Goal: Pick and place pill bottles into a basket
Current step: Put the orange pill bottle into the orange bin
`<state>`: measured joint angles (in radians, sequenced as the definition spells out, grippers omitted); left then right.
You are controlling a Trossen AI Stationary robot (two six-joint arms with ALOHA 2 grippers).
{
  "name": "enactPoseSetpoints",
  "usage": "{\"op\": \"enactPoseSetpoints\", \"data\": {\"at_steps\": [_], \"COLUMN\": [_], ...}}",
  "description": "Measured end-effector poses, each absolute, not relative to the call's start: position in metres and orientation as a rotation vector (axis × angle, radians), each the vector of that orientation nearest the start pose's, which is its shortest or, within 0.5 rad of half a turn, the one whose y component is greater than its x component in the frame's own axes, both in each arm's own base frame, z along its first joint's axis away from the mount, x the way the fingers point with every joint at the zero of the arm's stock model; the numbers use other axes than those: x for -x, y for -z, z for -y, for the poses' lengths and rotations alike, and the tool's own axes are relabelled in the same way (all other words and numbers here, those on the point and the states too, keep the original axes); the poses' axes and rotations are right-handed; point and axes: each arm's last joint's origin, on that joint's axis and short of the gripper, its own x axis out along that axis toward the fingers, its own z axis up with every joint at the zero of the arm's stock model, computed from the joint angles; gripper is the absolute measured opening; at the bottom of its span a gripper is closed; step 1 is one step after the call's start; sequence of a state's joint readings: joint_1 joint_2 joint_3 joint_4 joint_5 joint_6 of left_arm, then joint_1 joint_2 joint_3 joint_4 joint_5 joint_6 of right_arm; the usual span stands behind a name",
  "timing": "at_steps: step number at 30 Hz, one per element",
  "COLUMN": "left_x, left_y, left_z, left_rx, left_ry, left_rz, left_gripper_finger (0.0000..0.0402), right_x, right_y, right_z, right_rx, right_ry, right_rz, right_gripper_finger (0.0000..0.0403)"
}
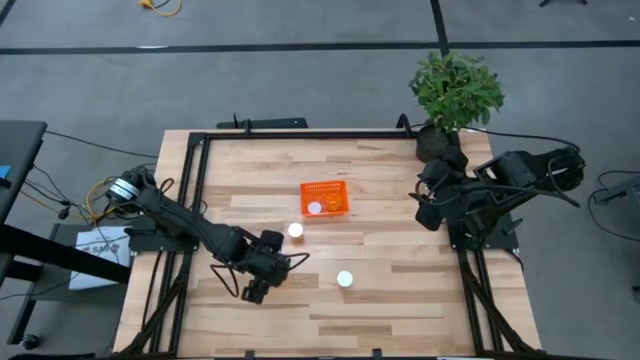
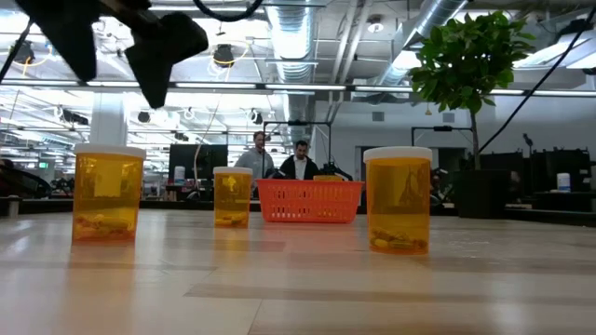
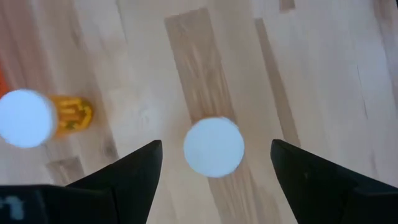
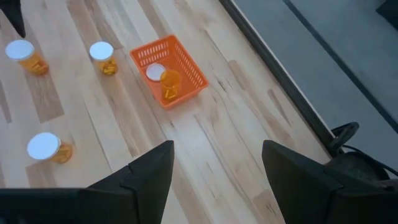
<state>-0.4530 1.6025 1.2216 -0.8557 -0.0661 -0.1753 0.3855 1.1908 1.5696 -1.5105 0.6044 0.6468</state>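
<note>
Three pill bottles with white caps and amber bodies stand upright on the wooden table. One (image 3: 213, 147) stands below my left gripper (image 1: 258, 285), whose open fingers are above its cap without touching. That gripper hides this bottle in the high view, but the bottle shows in the low view (image 2: 109, 194). A second bottle (image 1: 296, 231) stands just in front of the orange mesh basket (image 1: 325, 198). A third bottle (image 1: 345, 280) stands nearer the front. Another bottle (image 4: 166, 81) lies inside the basket. My right gripper (image 1: 428, 210) waits open and empty at the table's right side.
A dark pot with a green plant (image 1: 455, 95) stands at the far right corner, close to my right arm. A black frame (image 1: 300, 135) borders the table. People (image 2: 279, 160) show in the room beyond the far edge.
</note>
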Motion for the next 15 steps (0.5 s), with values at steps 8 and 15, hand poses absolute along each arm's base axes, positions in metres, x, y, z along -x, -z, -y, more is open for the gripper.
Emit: {"op": "enactPoseSetpoints", "data": {"at_steps": [8, 15], "left_x": [-0.279, -0.284], "left_y": [-0.232, -0.219], "left_z": [0.139, 0.143], "left_rx": [-0.250, -0.310], "left_ry": [0.274, 0.297], "left_rz": [-1.261, -1.288], "left_gripper_finger": [0.0291, 0.0291], "right_x": [-0.160, -0.160], "right_y": [-0.412, -0.412], "right_z": [-0.047, -0.047], "right_rx": [-0.051, -0.051], "right_ry": [0.497, 0.497], "right_rz": [-0.871, -0.871], "right_gripper_finger": [0.0240, 0.0240]}}
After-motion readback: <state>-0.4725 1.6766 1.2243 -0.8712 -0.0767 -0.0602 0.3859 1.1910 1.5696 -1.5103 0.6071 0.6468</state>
